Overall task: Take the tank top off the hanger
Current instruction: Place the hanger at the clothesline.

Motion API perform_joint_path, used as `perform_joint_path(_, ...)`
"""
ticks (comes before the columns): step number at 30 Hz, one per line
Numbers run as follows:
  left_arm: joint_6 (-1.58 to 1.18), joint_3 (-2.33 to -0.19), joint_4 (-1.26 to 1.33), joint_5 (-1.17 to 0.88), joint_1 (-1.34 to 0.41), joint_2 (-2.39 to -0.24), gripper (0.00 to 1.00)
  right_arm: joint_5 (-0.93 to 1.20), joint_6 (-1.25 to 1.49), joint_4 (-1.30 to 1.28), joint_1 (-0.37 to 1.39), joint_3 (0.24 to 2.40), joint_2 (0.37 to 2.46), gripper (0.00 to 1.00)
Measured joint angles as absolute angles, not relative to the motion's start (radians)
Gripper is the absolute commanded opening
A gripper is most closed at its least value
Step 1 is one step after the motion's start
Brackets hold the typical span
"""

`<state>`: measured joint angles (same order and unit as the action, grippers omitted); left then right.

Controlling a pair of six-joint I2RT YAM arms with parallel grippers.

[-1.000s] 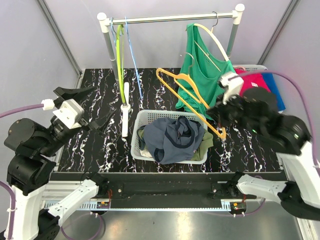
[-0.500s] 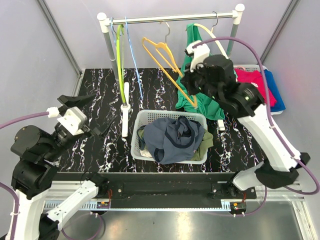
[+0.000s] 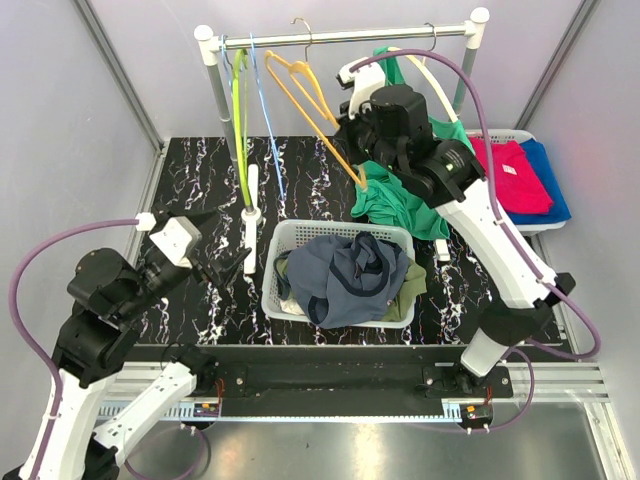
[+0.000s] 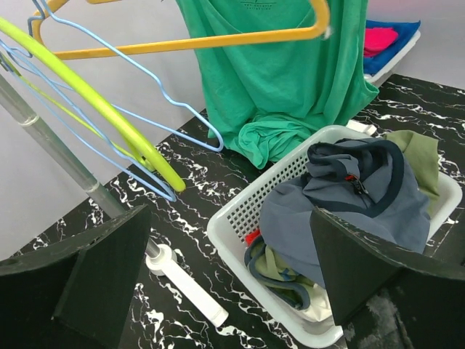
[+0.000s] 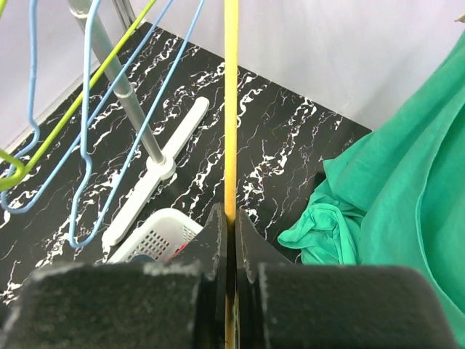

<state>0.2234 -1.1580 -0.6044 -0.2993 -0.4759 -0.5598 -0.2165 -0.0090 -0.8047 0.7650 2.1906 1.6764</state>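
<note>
Overhead, my right tool (image 5: 227,225) was clamped on the orange hanger (image 3: 305,95) at the rail (image 3: 350,37); my left tool (image 4: 232,269) stood wide apart; the top (image 3: 400,200) hung beside it, hem pooled on the counter (image 3: 190,165)

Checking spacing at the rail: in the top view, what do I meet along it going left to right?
Lime-green hanger → blue hanger → orange hanger → green tank top
</note>
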Motion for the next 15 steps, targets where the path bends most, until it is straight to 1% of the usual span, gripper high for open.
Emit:
perform_joint_path(6, 0.212, -1.152, -0.603, -0.313, -0.476, -0.526, 0.99, -0.220, -0.015, -0.807, 0.765, 2.243, 1.746, 0.00)
perform_joint_path(15, 0.187, -1.130, -0.601, -0.336, -0.469, -0.503, 0.99, -0.229, -0.014, -0.816, 0.765, 2.251, 1.798, 0.00)
